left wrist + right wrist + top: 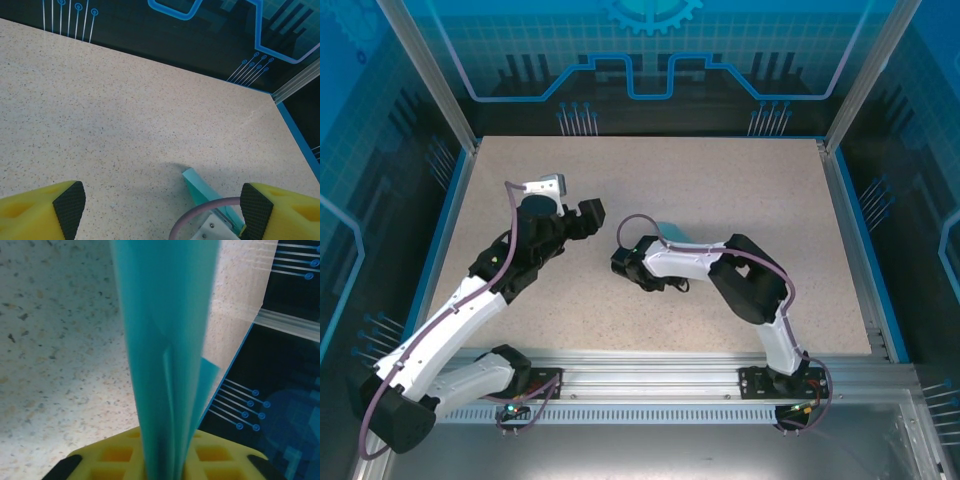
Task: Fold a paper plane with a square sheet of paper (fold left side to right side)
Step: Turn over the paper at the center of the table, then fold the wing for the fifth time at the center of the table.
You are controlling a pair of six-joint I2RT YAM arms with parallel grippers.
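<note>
A speckled beige table (720,190) with a blue edge sits inside an enclosure of blue-printed, dark panels (650,60). A ribbed aluminium rail (650,385) runs along the bottom of the overhead view.

The thin light-blue sheet of paper (667,231), folded narrow, is near the middle of the table, just above the right arm's wrist. In the right wrist view the paper (165,340) runs from bottom centre to the top edge, narrowing downward. It rises from the right gripper (165,467) between yellow fingers, though I cannot tell whether they are pinching it. In the left wrist view a corner of the paper (197,186) points to the upper left.

The left gripper (162,202) hangs over bare table with its jaws wide apart.
</note>
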